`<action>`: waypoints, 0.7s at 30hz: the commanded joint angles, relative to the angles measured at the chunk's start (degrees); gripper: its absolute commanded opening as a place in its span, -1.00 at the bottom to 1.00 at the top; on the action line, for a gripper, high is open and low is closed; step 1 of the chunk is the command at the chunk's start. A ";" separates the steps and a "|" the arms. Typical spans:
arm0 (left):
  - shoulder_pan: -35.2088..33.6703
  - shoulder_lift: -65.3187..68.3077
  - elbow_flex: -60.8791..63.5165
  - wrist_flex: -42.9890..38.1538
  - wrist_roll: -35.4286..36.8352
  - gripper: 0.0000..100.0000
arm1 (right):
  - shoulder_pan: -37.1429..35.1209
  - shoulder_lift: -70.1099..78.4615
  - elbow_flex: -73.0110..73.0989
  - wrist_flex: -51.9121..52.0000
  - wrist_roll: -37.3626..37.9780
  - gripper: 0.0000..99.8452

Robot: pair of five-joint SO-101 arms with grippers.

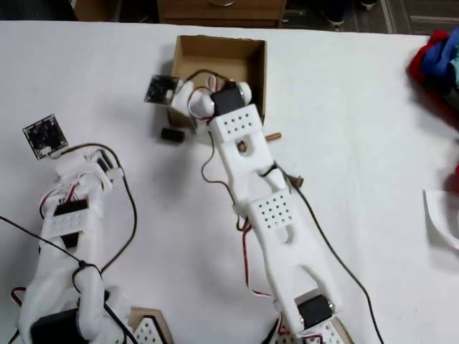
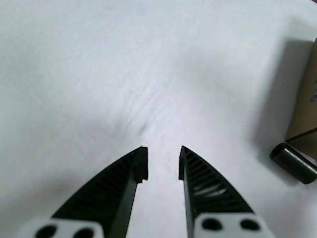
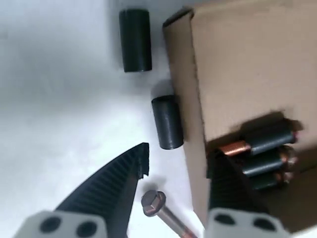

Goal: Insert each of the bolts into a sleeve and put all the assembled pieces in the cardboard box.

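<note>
Well, the white table [image 1: 358,107] carries the cardboard box [image 1: 219,54] at its far side, with assembled pieces [image 3: 267,139] lying inside. The right gripper [image 3: 179,157] is spread, straddling the box's wall. The left gripper [image 2: 162,161] hangs spread over the table, apart from the box. Two loose sleeves [image 3: 135,39] lie just outside the box. A bolt [image 3: 154,202] lies on the table between the right fingers, ungripped.

Brown cardboard box [image 1: 215,41] sits at 12 o'clock on white table [image 1: 358,107]. Assembled bolt-and-sleeve pieces [image 3: 262,148] lie side by side inside, against the wall. Off the box's 7 o'clock corner, one black cylindrical sleeve [image 3: 167,121] lies just beside the wall. Second black sleeve [image 3: 135,39] farther out. Copper hex-head bolt [image 3: 161,210] near first sleeve. Second copper bolt [image 1: 272,136] at box's 5 o'clock.
</note>
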 commanded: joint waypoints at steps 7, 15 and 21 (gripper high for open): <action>-0.18 0.00 -2.68 -1.14 0.44 -0.75 | 0.40 -11.47 -0.62 1.27 -8.70 -0.66; -0.18 0.00 -2.68 -1.41 0.35 -0.75 | -0.40 -9.80 3.78 1.27 -10.73 -0.63; -0.18 0.00 -2.42 -2.37 0.35 -0.75 | 0.04 -17.89 17.49 1.36 -10.90 -0.95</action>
